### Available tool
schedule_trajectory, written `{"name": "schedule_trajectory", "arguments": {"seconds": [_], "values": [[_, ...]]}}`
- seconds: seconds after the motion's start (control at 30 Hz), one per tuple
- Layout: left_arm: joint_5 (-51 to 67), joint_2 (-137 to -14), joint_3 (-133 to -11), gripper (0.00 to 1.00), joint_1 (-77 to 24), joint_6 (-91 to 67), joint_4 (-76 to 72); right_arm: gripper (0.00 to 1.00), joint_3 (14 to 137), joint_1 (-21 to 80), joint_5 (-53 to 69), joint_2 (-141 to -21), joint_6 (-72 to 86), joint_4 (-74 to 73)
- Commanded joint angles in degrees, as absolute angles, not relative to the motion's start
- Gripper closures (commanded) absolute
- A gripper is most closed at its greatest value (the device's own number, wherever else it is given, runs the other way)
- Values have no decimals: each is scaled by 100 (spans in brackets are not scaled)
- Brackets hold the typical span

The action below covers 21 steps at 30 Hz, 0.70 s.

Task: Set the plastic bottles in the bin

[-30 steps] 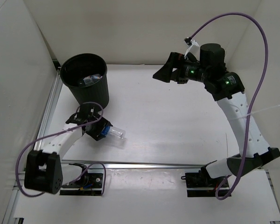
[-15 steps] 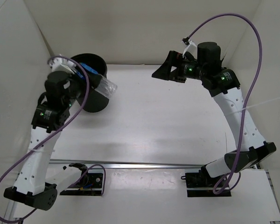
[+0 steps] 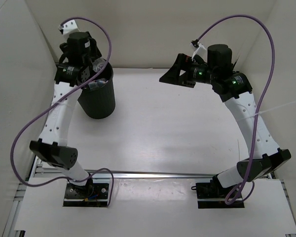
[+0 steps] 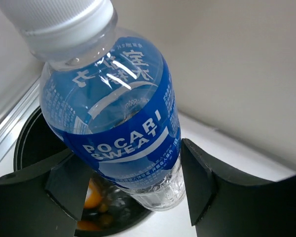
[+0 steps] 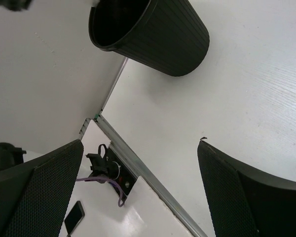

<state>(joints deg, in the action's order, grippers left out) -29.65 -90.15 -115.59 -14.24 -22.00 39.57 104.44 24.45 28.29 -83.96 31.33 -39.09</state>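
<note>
The left arm rises along the left wall, its left gripper (image 3: 97,73) over the mouth of the black bin (image 3: 99,102). A clear bottle (image 3: 94,87) shows there, seemingly between its fingers. The right gripper (image 3: 166,75) hangs above the white table (image 3: 167,128), well apart.

Between left fingers: the left gripper (image 4: 130,182) gap is wholly filled by the labelled bottle (image 4: 123,123), with both pads against it.
Beyond left fingers: the bin (image 4: 27,143) mouth lies open past the bottle's lower end; an orange bottle (image 4: 91,197) lies deep inside.
Past the bin: the back wall (image 4: 237,59) closes the way.
Between right fingers: the right gripper (image 5: 140,143) gap is wide, nothing in it.
Beyond right fingers: bare table (image 5: 246,98); the bin stands well ahead, the side wall (image 5: 44,69) left of it.
</note>
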Motion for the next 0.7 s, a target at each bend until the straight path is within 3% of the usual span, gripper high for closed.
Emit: {"name": "schedule_trajectory", "arguments": {"seconds": [0.0,0.03,0.07,0.33,0.47,0.5,0.67], "values": [[-3620,-9018,-11620,35,-1283,-2170,4166,0,10425,2426,2830,-8191,3007,-3797],[-3621,-9018,-11567,14,-1283,-2171,4166,0,10424,2374,2830,-8113,3006,-3797],[-3691,-8948,-11462,0,-1283,-2171,4166,0,10354,2373,2830,-8043,2945,-3797],[-4500,-7852,-10803,0,-1230,-2135,4166,0,10528,2032,3005,-8234,2961,-4341],[-4298,-6735,-9259,0,-1230,-2390,4166,0,11188,1662,3647,-8727,3163,-4860],[-4237,-6489,-8411,0,-1230,-2469,4166,0,11188,1574,3717,-8728,3164,-4913],[-3921,-4716,-6384,0,-1230,-2882,4166,0,10304,1038,3919,-8429,3234,-4554]]}}
